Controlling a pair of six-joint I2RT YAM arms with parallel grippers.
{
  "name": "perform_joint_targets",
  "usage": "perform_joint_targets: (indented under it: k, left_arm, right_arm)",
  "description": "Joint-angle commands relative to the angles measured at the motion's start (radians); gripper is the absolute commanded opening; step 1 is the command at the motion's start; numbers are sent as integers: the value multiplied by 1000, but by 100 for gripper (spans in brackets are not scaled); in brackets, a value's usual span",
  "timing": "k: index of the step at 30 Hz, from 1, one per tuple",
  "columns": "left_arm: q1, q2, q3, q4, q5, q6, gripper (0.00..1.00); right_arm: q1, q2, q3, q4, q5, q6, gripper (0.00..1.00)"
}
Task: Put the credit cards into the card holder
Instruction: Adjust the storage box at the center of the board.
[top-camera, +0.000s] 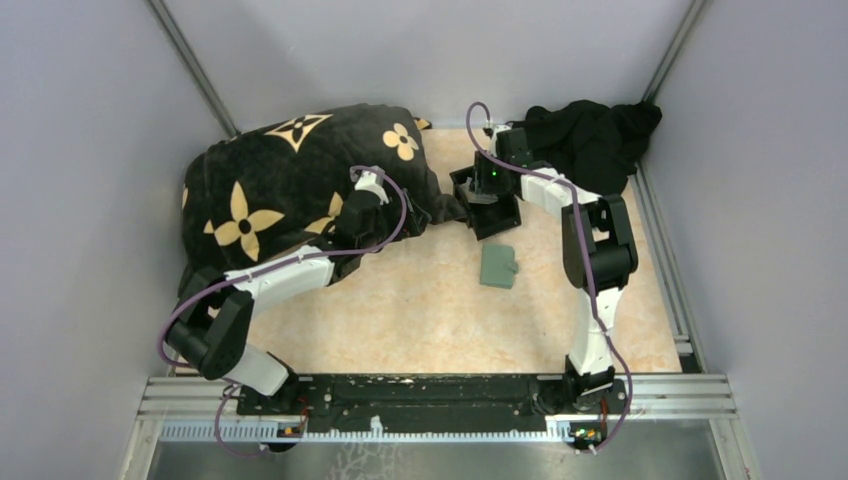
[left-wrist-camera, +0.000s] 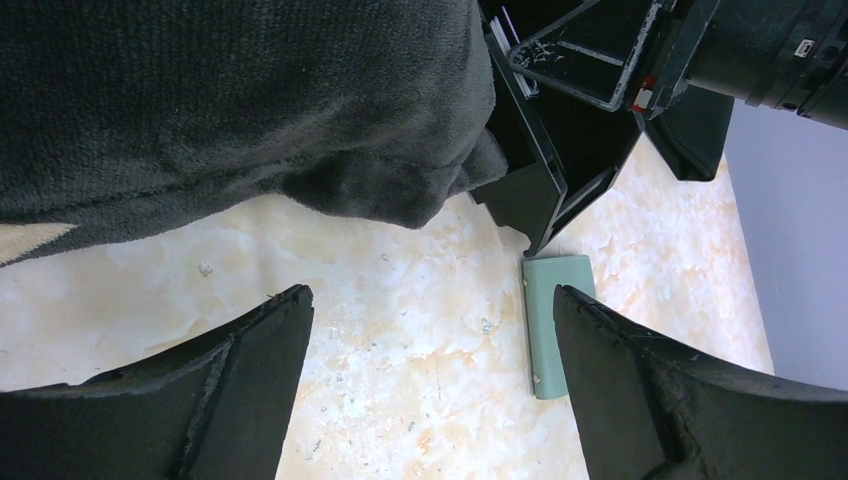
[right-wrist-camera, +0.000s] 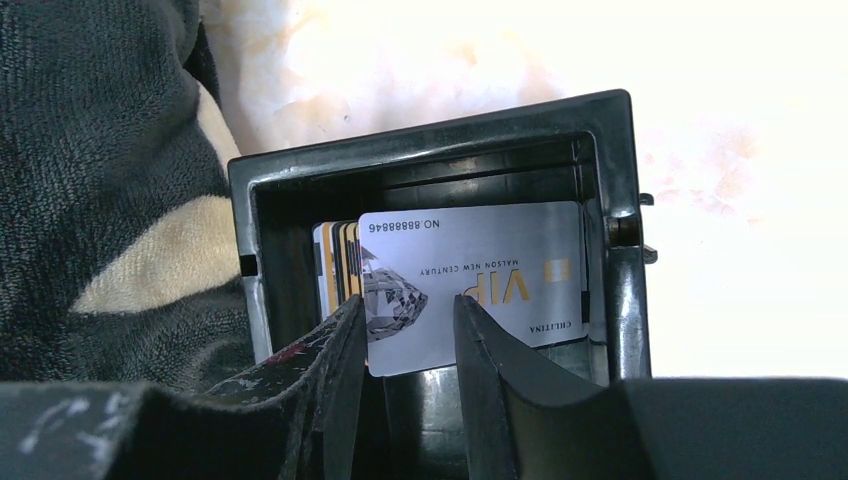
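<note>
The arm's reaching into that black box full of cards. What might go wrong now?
1. The right fingers sit in front of the silver VIP card, facing its flat side rather than clearly pinching it, so closing may slip off.
2. More cards stand packed beside it; two could come up together.
3. Nothing seems to hold the black box, so it might shift or tip.

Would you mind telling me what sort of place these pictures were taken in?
Probably a robot test cell, not a home or office: plain grey walls on aluminium framing box in a marble-patterned table, and a left arm and right arm are bolted to a rail at its edge.
</note>
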Motion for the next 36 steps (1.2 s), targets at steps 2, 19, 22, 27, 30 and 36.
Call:
perform_joint_targets:
  k: [2, 19, 22, 27, 30, 36]
  left_arm:
    - [-5, -23, -8, 39, 21, -6, 95]
    - [-7, -8, 10, 42, 39, -7, 95]
    - [-7, -8, 12, 42, 38, -5, 95]
    - [-7, -5, 18, 40, 40, 0, 95]
    - [-7, 1, 20, 42, 43, -1, 95]
    - [-7, 10, 19, 42, 49, -4, 95]
  right_arm:
    - [16, -72, 51, -13, -21, 10, 36]
    - [-5, -105, 80, -52, -4, -14, 35]
    - [-8, -107, 86, -61, 14, -23, 35]
    - [-9, -106, 102, -85, 64, -57, 34]
    - [-9, -91, 120, -107, 68, -77, 35]
    - [-5, -62, 131, -111, 8, -80, 45]
